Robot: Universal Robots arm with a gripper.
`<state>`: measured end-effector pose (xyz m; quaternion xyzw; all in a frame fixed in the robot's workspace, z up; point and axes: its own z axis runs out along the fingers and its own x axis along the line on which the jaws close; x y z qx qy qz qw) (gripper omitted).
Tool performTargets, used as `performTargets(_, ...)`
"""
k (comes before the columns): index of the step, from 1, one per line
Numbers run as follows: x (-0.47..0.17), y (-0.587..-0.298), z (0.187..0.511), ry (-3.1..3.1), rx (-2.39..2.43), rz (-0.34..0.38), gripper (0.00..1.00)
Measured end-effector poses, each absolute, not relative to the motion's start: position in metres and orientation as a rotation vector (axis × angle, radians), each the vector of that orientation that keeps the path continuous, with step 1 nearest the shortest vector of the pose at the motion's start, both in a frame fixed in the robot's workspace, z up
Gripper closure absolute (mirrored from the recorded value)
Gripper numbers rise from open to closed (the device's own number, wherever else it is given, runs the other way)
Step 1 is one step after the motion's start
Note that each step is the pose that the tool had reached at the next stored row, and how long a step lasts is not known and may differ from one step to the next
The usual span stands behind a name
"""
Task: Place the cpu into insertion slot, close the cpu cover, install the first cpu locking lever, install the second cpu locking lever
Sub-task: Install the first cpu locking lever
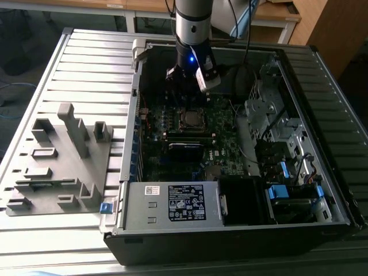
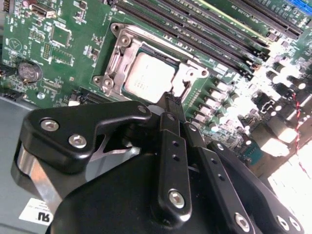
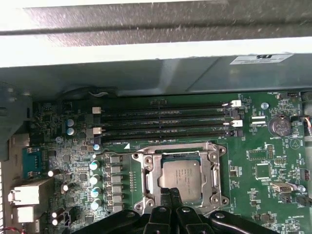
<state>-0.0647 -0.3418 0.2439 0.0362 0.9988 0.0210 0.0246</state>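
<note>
End effector (image 3: 170,194) pinched together above cpu (image 3: 181,176), flat in insertion slot (image 3: 146,171)

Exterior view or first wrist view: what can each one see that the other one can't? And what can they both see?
Exterior view's own: the whole open computer case, the grey rack beside it on the exterior view's left, the labelled silver box and the arm reaching down.
First wrist view's own: the round coin battery and a row of little silver-topped cylinders.
Shared: the cpu lying in the insertion slot, the cpu cover framing it, the green board, and the gripper by the socket.
</note>
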Motion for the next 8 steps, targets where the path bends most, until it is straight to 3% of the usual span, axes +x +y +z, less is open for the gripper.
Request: performTargets(8, -0.0652, -0.3418, 0.2453, 3.090, 0.112, 0.065, 0.89)
